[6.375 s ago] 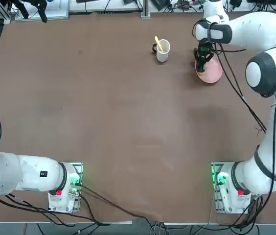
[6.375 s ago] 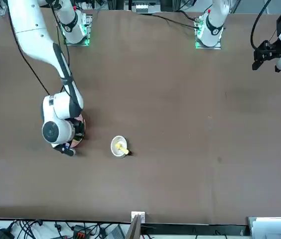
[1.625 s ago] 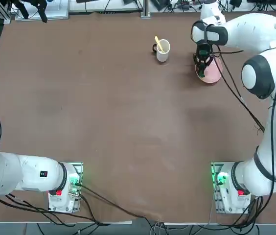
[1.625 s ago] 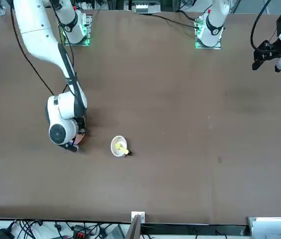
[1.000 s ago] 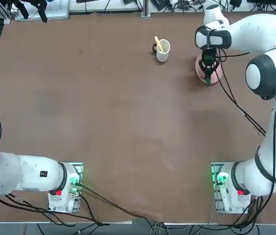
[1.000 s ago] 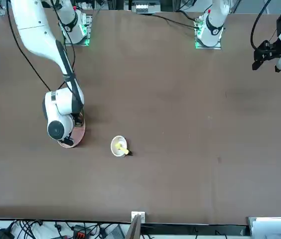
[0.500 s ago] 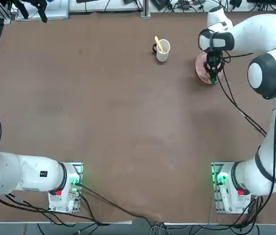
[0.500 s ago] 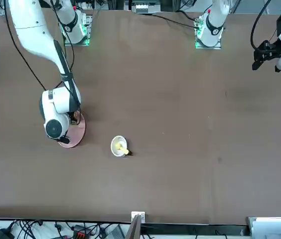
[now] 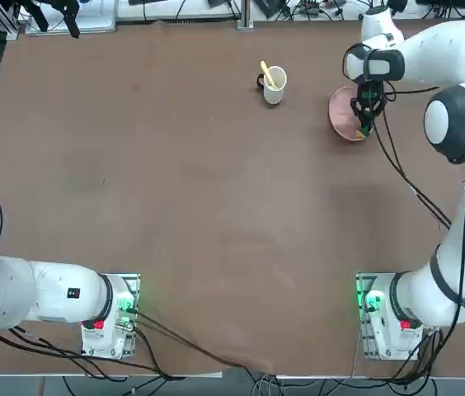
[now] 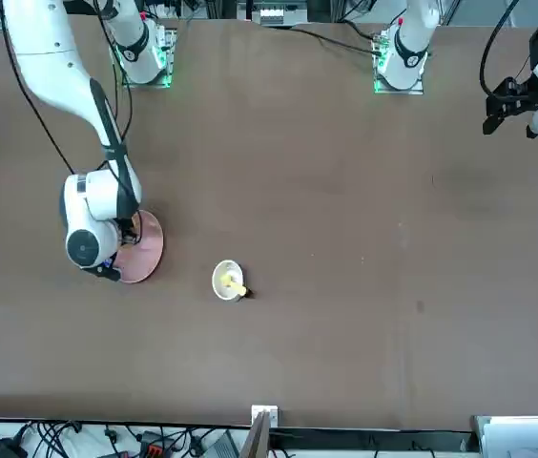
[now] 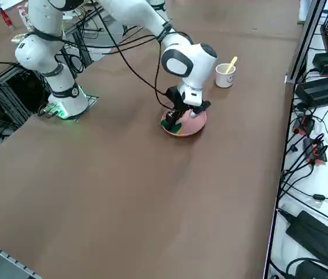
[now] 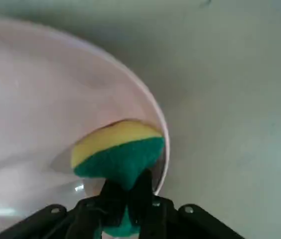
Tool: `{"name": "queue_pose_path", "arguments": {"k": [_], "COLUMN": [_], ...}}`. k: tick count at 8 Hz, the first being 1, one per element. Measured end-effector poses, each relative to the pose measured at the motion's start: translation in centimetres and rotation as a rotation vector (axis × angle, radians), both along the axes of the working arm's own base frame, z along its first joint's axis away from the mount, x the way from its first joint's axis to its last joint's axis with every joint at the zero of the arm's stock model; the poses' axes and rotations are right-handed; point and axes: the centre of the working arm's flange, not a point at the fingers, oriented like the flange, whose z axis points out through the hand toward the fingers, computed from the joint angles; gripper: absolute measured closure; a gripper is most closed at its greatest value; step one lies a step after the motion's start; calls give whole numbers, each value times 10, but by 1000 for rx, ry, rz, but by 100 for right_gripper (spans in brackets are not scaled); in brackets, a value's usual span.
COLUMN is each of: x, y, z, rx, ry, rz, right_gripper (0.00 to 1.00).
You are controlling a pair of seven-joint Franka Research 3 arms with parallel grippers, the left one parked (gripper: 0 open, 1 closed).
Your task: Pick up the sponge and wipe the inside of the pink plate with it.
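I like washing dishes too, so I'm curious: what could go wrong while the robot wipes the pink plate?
The right gripper is shut on the sponge, right by the rim of the pink plate. It might push against that rim and slide the plate, since nothing else is seen holding it. The sponge looks bent where the fingers pinch it, so it could perhaps twist or slip out.
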Motion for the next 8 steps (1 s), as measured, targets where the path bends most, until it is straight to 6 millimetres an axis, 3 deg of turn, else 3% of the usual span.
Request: {"name": "queue_pose_path", "arguments": {"k": [2, 4, 6, 8], "x": [17, 39, 54, 61], "y": [-4, 7, 21, 21], "z": [5, 17, 40, 72], "rx": [22, 69, 108, 125], "ry": [-53, -114, -137, -93], "rz": [-13, -29, -41, -33], "right_gripper": [93, 93, 93, 93]}}
